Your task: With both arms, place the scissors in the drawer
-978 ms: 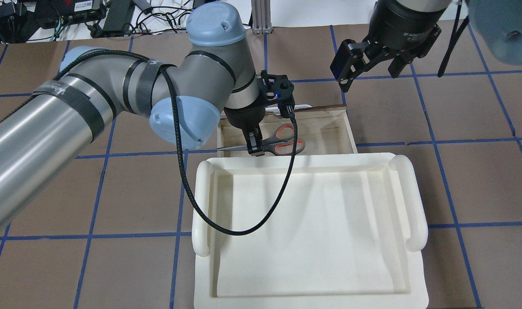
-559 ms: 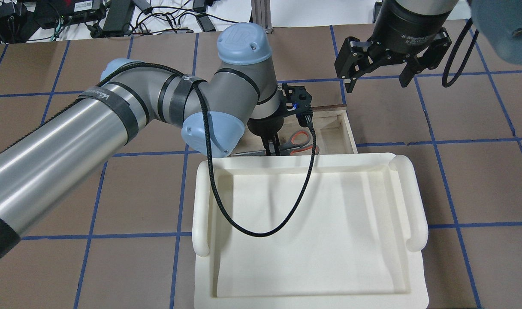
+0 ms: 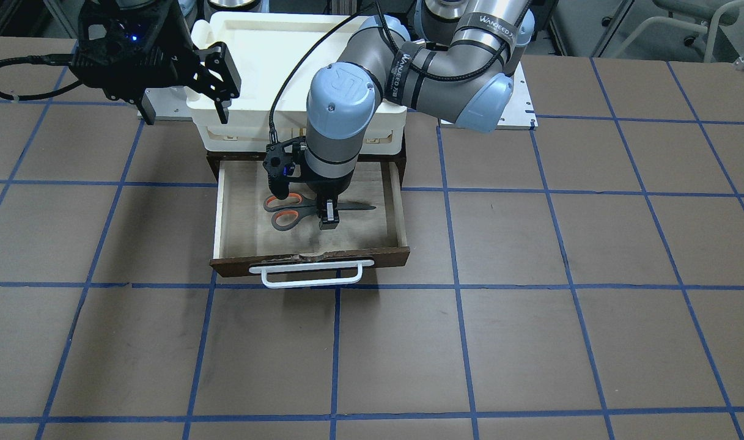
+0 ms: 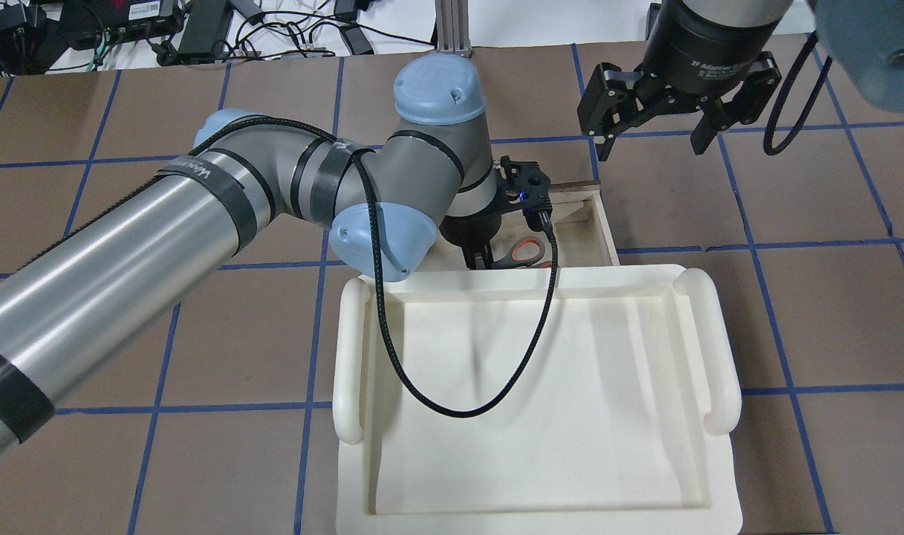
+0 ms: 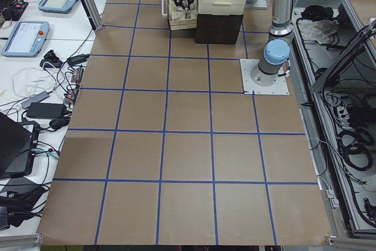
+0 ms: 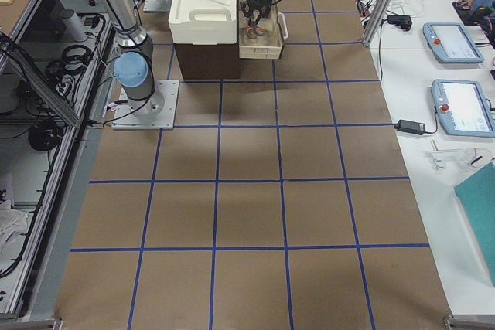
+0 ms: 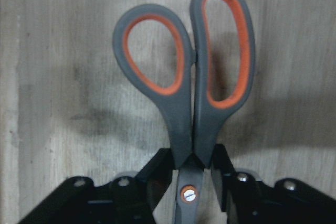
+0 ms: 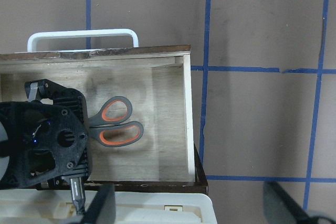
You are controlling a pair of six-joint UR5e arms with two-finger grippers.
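The scissors [image 3: 292,211] have grey handles lined orange, and their blades point to that view's right. They are inside the open brown drawer [image 3: 310,258], low over its pale floor. My left gripper [image 3: 327,219] is shut on the scissors [image 7: 181,114] at the neck by the red pivot, one finger on each side. In the overhead view only the handles [image 4: 526,253] show, next to my left gripper [image 4: 479,260]. My right gripper [image 4: 648,141] is open and empty, held high beyond the drawer's right wall [image 4: 604,230]. Its wrist view looks down on the scissors [image 8: 115,124].
A white tray [image 4: 719,349] sits on top of the brown cabinet behind the drawer and hides the drawer's rear part from overhead. The drawer has a white bar handle [image 3: 313,276] at its front. The left arm's black cable [image 4: 452,405] hangs over the tray.
My left arm has swung right and lowered the scissors deeper into the drawer, towards the tray edge. My right gripper has turned a little and stays open above.
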